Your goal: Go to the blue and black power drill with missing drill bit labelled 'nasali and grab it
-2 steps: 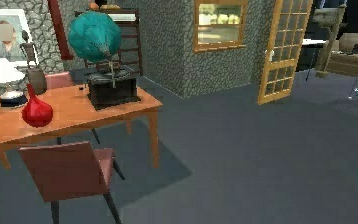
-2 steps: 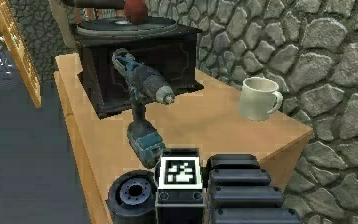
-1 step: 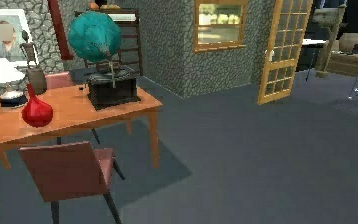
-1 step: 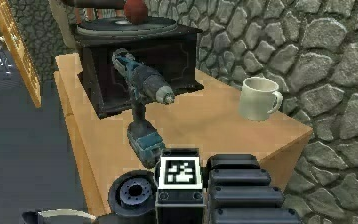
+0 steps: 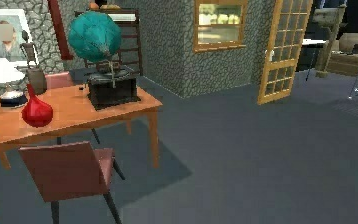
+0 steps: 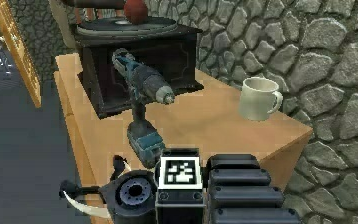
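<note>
Pincer, its hold impossible to tell, sits near the base of the standing power drill

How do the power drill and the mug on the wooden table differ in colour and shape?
The power drill is blue and black; the mug is cream. The drill is angular and taller; the mug is round and squat. Both stand upright on the wooden table.

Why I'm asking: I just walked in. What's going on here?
A Stretch robot is after the blue and black power drill, which stands on a wooden table in front of a dark gramophone box, with a cream mug to its right in the picture. The gripper is low by the table's near edge; I cannot tell whether it holds anything.
</note>
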Robot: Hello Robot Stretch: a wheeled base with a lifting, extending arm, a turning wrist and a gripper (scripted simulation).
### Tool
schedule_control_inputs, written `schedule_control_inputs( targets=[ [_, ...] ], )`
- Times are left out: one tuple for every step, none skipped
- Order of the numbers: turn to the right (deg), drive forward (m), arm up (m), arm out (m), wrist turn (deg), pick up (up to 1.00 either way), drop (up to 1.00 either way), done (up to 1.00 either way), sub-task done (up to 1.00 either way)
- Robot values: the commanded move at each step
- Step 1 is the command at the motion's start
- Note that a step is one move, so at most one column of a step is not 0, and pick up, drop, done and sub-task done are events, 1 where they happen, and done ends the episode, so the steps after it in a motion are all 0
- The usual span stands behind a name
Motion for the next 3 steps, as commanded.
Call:
schedule_control_inputs(
  targets=[
    [0.0, 0.0, 0.0, 0.0, 42.0, 0.0, 0.0, 0.0, 0.0],
    [0.0, 0.0, 0.0, 0.0, 0.0, 1.0, 0.0, 0.0, 0.0],
    [0.0, 0.0, 0.0, 0.0, 0.0, 0.0, 0.0, 1.0, 0.0]
  ],
)
